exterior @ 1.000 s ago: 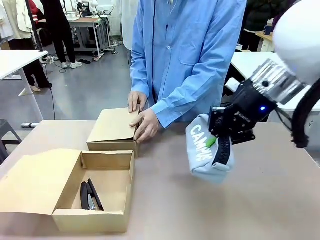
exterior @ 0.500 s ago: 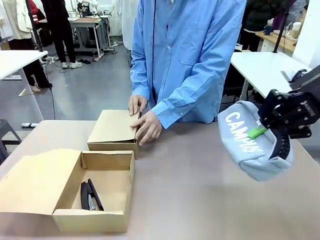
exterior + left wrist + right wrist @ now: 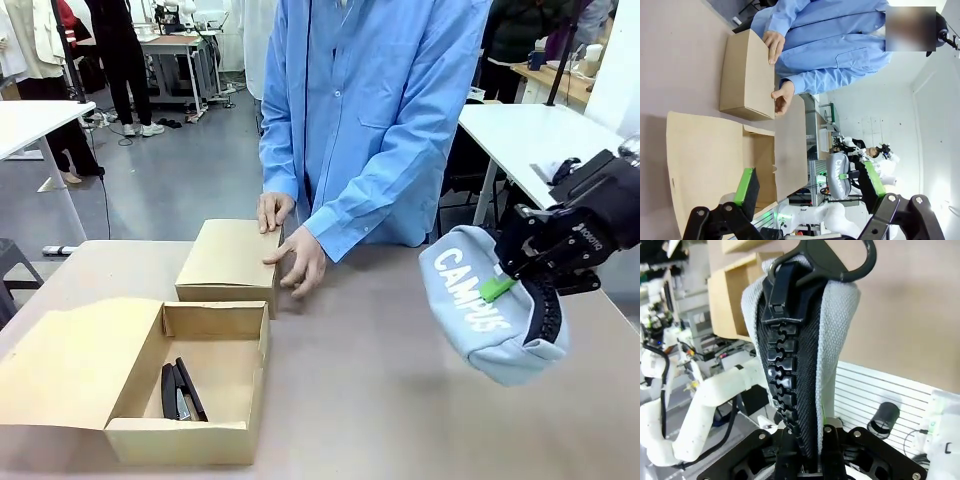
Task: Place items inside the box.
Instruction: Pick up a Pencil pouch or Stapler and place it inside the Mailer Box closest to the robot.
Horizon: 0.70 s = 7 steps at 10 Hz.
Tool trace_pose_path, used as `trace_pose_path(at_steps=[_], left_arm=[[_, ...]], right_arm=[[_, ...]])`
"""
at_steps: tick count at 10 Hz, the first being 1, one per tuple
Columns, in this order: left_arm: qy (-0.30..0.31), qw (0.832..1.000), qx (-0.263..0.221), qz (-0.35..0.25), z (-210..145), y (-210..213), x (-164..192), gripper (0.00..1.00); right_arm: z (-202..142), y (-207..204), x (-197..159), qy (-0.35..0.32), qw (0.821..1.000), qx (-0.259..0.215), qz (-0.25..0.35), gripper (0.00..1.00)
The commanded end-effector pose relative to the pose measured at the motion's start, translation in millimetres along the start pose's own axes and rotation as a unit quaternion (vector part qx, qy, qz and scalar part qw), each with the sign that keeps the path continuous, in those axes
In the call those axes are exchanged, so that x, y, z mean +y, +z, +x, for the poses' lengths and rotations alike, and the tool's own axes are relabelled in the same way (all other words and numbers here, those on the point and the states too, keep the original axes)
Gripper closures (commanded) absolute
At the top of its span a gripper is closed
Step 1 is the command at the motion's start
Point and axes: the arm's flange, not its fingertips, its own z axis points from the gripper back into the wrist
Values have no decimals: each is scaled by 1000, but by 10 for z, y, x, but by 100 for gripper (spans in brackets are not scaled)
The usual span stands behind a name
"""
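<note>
In the front view my right gripper (image 3: 512, 283) is shut on the grey "CAMPUS" pencil case (image 3: 470, 312), which hangs tilted above the right side of the table. The right wrist view has the grey case (image 3: 842, 335) pinched between my black fingers (image 3: 790, 365). The open cardboard box (image 3: 185, 440) stands at the front left with black staplers (image 3: 178, 390) on its floor. My left gripper (image 3: 809, 182) is open with nothing between its green pads (image 3: 747, 185), above the open box's flap (image 3: 710, 160). Far off in that view hangs the pencil case (image 3: 837, 170).
A smaller closed cardboard box (image 3: 228, 255) sits behind the open one, with the person's hands (image 3: 298, 262) resting on its right side; it also appears as the closed box (image 3: 746, 75) in the left wrist view. Bare tabletop (image 3: 370, 390) lies between the open box and the case.
My right gripper carried the pencil case from the table's middle out to the right, then came back a little leftward and lower. The person's hands shifted slightly on the closed box.
</note>
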Motion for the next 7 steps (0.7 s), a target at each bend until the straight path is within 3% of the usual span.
trace_pose_path(at_steps=[1, 4, 5, 6, 7], left_arm=[[-8, 1000, -4, -11, -5, -5, -8, 0], [-8, 1000, -4, -11, -5, -5, -8, 0], [-8, 1000, -4, -11, -5, -5, -8, 0], [-8, 1000, -4, -11, -5, -5, -8, 0], [-8, 1000, -4, -11, -5, -5, -8, 0]], right_arm=[[219, -125, 298, 29, 1000, -3, -5, 93], [374, -494, 830, 71, 996, 32, -36, 93], [415, -402, 800, 77, 992, 10, -101, 93], [223, -376, 649, 59, 997, 25, -33, 93], [290, -477, 778, 74, 995, 28, -57, 93]])
